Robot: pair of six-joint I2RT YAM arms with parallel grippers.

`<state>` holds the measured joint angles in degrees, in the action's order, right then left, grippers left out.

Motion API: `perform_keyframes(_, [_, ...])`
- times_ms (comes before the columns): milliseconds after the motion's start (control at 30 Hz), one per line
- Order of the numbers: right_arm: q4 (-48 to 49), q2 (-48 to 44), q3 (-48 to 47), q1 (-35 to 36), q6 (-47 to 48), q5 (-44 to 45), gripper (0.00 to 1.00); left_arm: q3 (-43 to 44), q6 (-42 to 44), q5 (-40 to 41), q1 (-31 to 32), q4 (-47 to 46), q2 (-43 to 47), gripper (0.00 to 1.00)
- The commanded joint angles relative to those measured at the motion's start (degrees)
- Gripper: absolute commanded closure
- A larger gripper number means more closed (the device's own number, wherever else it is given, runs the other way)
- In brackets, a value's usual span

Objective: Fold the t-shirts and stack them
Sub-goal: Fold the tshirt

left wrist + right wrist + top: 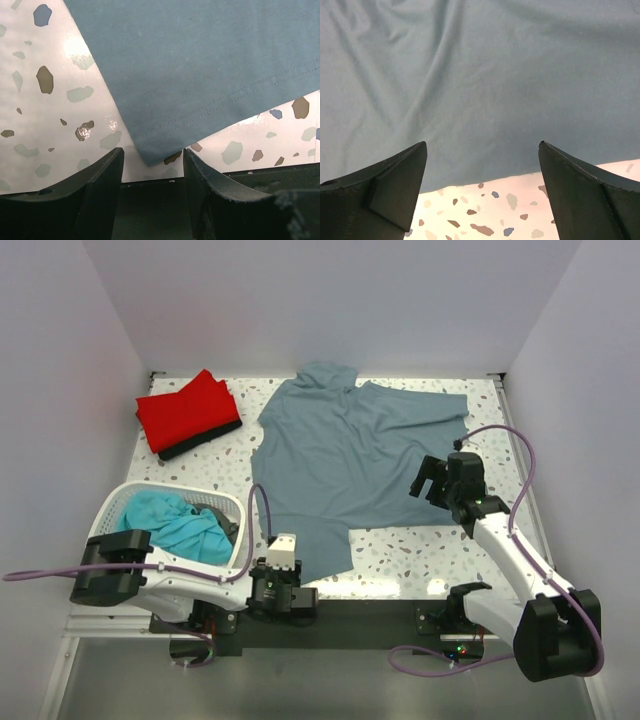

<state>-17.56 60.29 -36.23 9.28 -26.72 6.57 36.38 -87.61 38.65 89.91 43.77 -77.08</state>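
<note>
White walls (330, 300) box in a pale speckled table (420, 550), and right in the middle of it lies the big slate grey-blue tee (350, 450), spread out flat with its neck towards nine o'clock and soft creases running through the body. A narrower tongue of the same cloth hangs down towards six o'clock, nearly reaching the near edge. At ten o'clock sits the red tee (185, 410), folded and resting on top of the black tee (203, 443), which shows only as a dark strip along its near side. Over at eight o'clock is the white lattice basket (105, 508), with the teal tee (175, 525) bunched up inside it. There is something darker tucked against the basket's right wall, too hidden to name. Now the arms. The left gripper (152, 151) is low at six o'clock, nose to the table, and its wrist view puts the stitched hem corner of the grey-blue tee just at the gap between the fingers (100, 180). They stand apart, with bare tabletop showing either side of that corner, and nothing is pinched. The right gripper (428, 480) is out at three o'clock, over the right-hand part of the same shirt. Its fingers (395, 185) are spread wide with nothing between them, cloth filling the view beyond them and the shirt's near edge running across just ahead of the tips.
</note>
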Motion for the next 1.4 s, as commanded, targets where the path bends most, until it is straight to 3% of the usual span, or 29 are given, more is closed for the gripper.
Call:
perform_keyframes(0, [0.69, -0.61, 0.54, 0.13, 0.35, 1.08, 0.04, 0.8, -1.86, 3.01, 0.44, -0.26, -0.53, 0.47])
perform_keyframes(533, [0.34, -1.14, 0.81, 0.13, 0.18, 3.01, 0.04, -4.12, -3.0, 1.69, 0.44, -5.35, -0.62, 0.6])
perform_keyframes(767, [-0.28, -1.49, 0.63, 0.13, 0.09, 4.33, 0.03, -8.08, -0.89, 2.3, 0.36, -13.61, -0.09, 0.81])
perform_keyframes(933, [-1.16, -0.44, 0.11, 0.13, 0.18, 8.26, 0.01, -7.56, 0.24, 5.81, 0.27, -14.41, 1.84, 1.0])
perform_keyframes(1067, [-5.45, 3.94, -2.96, -0.75, 0.62, 14.95, 0.01, -7.46, 10.75, 6.27, -3.85, -21.85, 5.26, 1.0])
perform_keyframes(1200, [-5.82, 9.39, -4.38, -5.56, 0.79, 10.93, 0.01, -8.87, 22.82, 2.75, -10.27, -32.33, 9.22, 1.0])
perform_keyframes(1367, [-4.59, 13.27, -3.85, -14.19, -0.35, 10.47, 0.01, -8.43, 31.95, 2.31, -16.6, -34.27, 17.11, 1.0])
